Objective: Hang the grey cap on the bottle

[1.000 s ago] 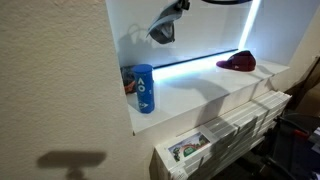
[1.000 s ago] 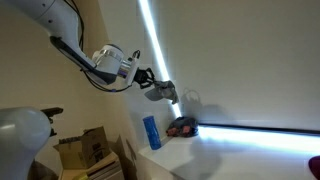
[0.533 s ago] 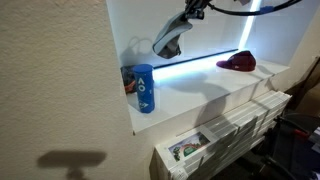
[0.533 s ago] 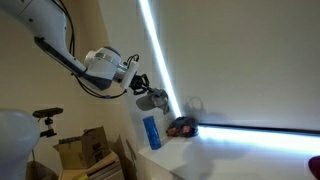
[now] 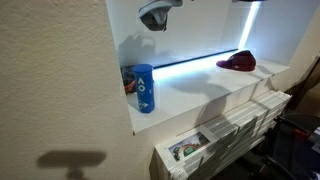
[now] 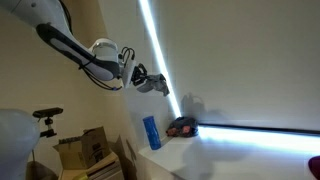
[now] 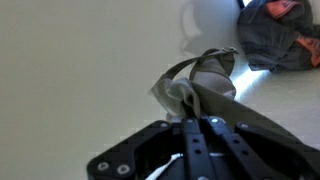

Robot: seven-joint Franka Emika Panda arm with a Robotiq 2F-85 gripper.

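Note:
The grey cap (image 5: 155,14) hangs high in the air, above and slightly right of the blue bottle (image 5: 143,88), which stands upright at the left end of the white shelf (image 5: 200,95). My gripper (image 6: 143,79) is shut on the cap's fabric and holds it well above the bottle (image 6: 151,132). In the wrist view the two fingers (image 7: 190,140) pinch a fold of the cap (image 7: 200,80), which dangles below them. In the exterior view from the front, the gripper is mostly cut off by the top edge.
A dark red cap (image 5: 237,62) lies at the right end of the shelf. A small reddish object (image 5: 127,80) sits behind the bottle. White drawers (image 5: 230,130) stand below the shelf, and a wall is to the left.
My gripper has lifted the grey cap higher and carried it left, closer to a spot above the bottle. The bottle and the dark red cap have not moved.

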